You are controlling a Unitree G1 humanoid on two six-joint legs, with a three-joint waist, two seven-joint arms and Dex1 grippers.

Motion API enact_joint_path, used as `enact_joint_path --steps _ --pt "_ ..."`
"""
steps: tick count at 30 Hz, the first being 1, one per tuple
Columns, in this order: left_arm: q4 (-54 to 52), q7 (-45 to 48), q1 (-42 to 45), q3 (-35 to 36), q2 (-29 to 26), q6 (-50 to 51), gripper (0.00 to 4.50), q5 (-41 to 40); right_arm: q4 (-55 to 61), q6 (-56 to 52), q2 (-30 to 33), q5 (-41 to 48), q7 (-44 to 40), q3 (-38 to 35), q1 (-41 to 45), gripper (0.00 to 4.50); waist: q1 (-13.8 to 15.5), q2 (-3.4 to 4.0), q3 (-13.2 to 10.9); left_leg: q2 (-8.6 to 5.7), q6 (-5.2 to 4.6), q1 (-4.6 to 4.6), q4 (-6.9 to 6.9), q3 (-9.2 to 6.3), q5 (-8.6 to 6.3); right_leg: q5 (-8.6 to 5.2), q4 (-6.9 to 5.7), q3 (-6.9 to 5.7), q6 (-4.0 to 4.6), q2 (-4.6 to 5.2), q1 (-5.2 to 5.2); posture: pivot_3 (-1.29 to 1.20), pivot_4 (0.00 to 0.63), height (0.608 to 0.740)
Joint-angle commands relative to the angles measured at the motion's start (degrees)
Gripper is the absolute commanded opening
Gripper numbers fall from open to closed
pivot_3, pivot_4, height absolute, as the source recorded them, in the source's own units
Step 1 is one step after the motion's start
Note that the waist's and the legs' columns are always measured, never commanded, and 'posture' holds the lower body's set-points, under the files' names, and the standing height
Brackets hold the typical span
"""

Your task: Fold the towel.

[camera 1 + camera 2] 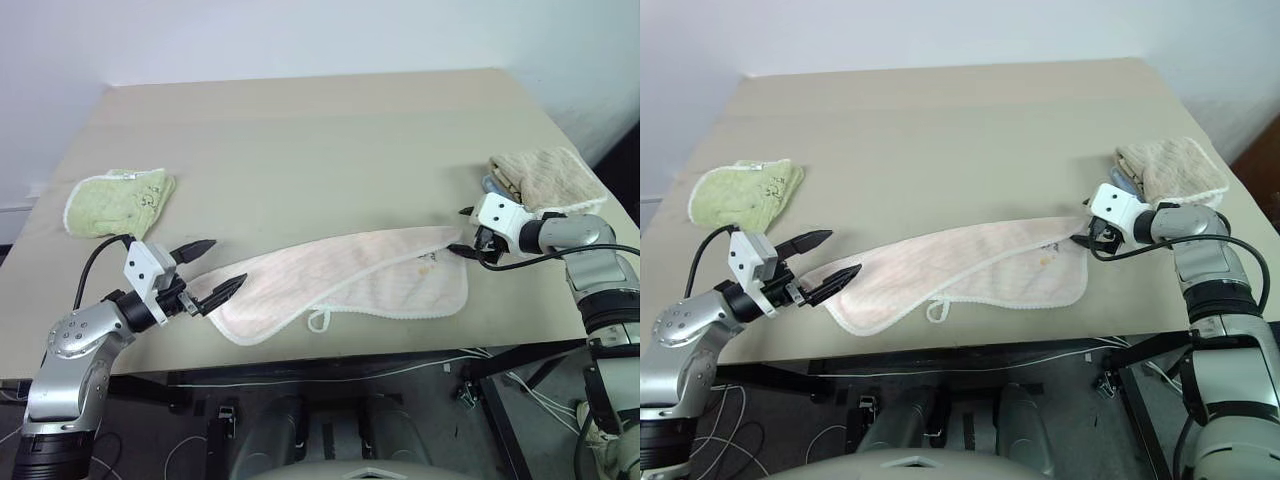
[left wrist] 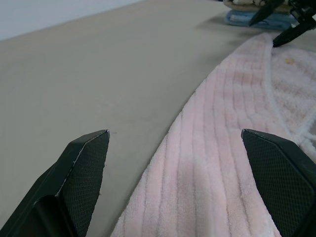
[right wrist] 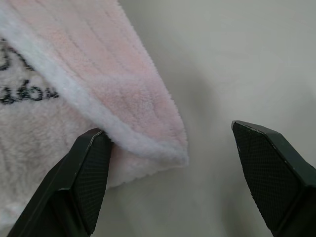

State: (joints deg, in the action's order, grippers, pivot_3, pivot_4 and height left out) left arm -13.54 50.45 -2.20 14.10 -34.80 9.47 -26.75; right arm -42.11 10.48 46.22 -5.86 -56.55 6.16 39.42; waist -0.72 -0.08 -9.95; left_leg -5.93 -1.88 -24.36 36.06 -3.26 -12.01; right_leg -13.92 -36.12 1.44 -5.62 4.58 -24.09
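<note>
The pink towel (image 1: 345,280) lies half-folded along the near edge of the surface (image 1: 320,140), with the left gripper (image 1: 215,268) at one end and the right gripper (image 1: 464,233) at the other, both jaws wide apart, holding nothing.

Dark printed marks on the towel (image 3: 59,59) cannot be read.
</note>
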Motion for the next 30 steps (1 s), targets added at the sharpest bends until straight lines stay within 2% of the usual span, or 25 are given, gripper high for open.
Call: enact_joint_path --steps 1,5,14,17,22,26,30 --pt "-1.12 0.1 -0.27 0.76 -0.57 -0.73 4.5 -0.29 1.0 -0.27 -0.33 2.76 -0.53 -2.35 0.72 4.02 0.0 0.0 0.0 0.0 0.0 0.0 0.0 0.0 0.0 0.0 0.0 0.0 0.0 0.0 0.0 0.0 0.15 0.74" --pt "-0.86 0.12 0.12 0.73 -0.52 -0.77 4.5 -0.34 0.6 5.01 -0.48 3.79 -0.8 -2.69 0.03 3.2 -0.02 0.01 0.0 0.0 0.0 0.0 -0.03 0.0 0.0 0.06 0.0 0.0 -0.1 0.0 -0.01 0.0 0.15 0.74" --pt "0.25 0.3 1.3 1.09 -0.47 -1.9 4.5 0.02 0.18 7.13 -1.17 5.3 -2.51 -2.41 -0.57 0.12 -0.01 0.01 0.0 0.0 0.0 0.0 -0.02 0.0 0.01 0.07 0.0 0.0 -0.12 -0.01 -0.01 0.0 0.15 0.74" --pt "0.96 -0.35 2.03 1.95 -0.2 -2.71 4.5 -0.16 1.39 5.2 -1.86 7.34 -2.84 -3.54 -0.74 0.05 -0.04 0.0 0.0 0.0 0.0 0.0 -0.03 0.0 0.01 0.07 0.0 0.0 -0.12 -0.02 -0.01 0.0 0.15 0.74" --pt "1.09 -2.27 3.55 2.27 -0.43 -3.7 4.5 0.89 11.33 -4.35 -4.46 17.61 -2.73 -10.06 0.63 0.05 -0.05 0.01 -0.01 0.0 0.0 -0.02 -0.02 0.0 0.01 0.08 -0.02 0.02 -0.14 -0.01 -0.02 0.0 0.15 0.74" --pt "0.33 -2.1 6.45 0.61 -0.54 -1.73 4.5 -0.43 18.81 -11.93 -6.73 21.07 1.3 -12.42 1.56 0.05 0.09 0.01 -0.01 0.0 0.0 -0.01 -0.03 -0.02 0.0 0.09 -0.04 0.01 -0.15 -0.02 -0.05 0.0 0.15 0.74" --pt "-2.04 -0.56 7.51 -3.09 -0.55 1.21 4.5 -1.25 22.55 -15.81 -11.04 21.77 9.5 -14.47 3.12 0.05 0.07 0.01 0.0 0.0 0.0 -0.01 -0.02 -0.01 0.0 0.09 -0.03 0.01 -0.15 -0.01 -0.06 0.0 0.15 0.74"
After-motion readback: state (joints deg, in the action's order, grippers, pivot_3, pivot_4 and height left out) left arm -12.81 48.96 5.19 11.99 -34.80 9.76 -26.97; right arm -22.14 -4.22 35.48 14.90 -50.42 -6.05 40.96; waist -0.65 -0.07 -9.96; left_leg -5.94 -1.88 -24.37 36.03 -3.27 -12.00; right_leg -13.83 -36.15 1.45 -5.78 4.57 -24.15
